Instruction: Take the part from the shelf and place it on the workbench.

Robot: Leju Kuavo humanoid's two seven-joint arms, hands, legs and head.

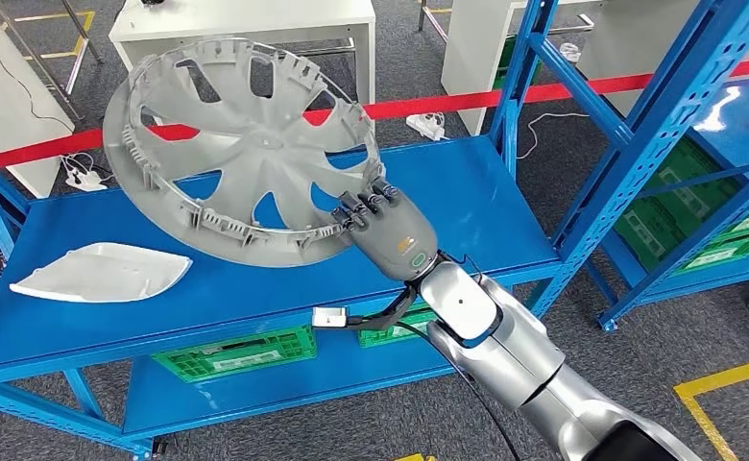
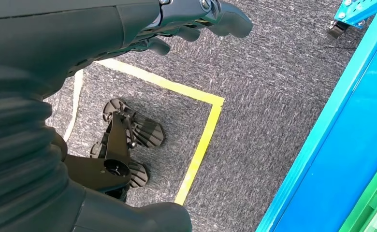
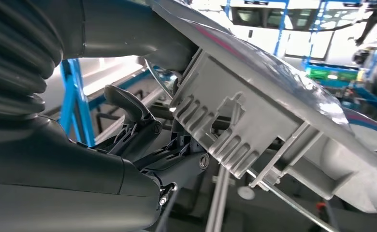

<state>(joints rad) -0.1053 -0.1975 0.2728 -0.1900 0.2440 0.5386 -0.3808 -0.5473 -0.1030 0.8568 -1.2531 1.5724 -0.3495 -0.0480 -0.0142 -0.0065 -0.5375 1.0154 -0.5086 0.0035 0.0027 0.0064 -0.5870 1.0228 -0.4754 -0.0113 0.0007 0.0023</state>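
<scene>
Your right hand (image 1: 382, 219) grasps the wheel cover (image 1: 241, 154) by its rim, holding it tilted above the blue shelf (image 1: 467, 206). Keep that clench firm and carry it level; the disc reaches far beyond the fingers (image 1: 363, 206), so swing slowly, clear of the blue uprights (image 1: 519, 86) beside the hand. It's thin grey plastic, round, spoked, with ribbed clips (image 3: 215, 130) around the edge. A flat white panel (image 1: 102, 272) lies well off on the shelf. Your left hand (image 2: 196, 19) hangs over carpet, fingers curled, holding nothing
</scene>
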